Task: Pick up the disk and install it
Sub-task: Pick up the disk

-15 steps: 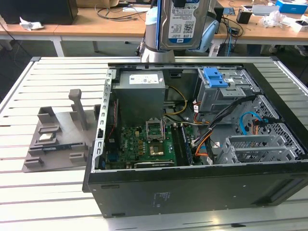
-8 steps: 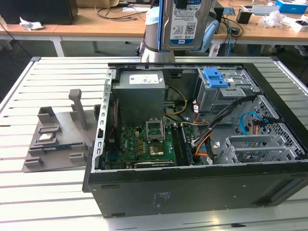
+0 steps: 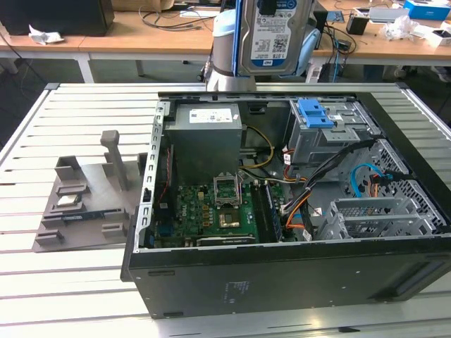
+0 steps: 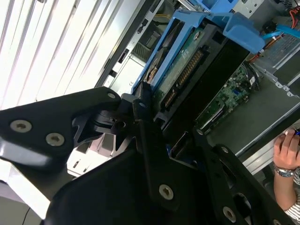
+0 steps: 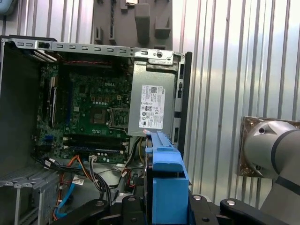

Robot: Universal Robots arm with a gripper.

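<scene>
The disk (image 3: 271, 35), silver with a blue-and-white label and a blue carrier frame, hangs upright high over the back of the open computer case (image 3: 282, 274). It is above the gap between the power supply and the drive cage (image 3: 324, 134). My gripper (image 4: 168, 122) is shut on it. In both wrist views the black fingers (image 4: 140, 112) clamp the two sides of the disk (image 4: 183, 65). In the first wrist view the blue carrier (image 5: 166, 173) stands between the fingers of the gripper (image 5: 161, 201), with the case interior beyond it.
Inside the case lie the grey power supply (image 3: 204, 130), the green motherboard (image 3: 211, 208), and loose cables (image 3: 303, 201). A grey fixture (image 3: 84, 193) sits on the slatted table at the exterior view's left. A person's hand (image 4: 286, 150) rests beside the case. Desks stand behind.
</scene>
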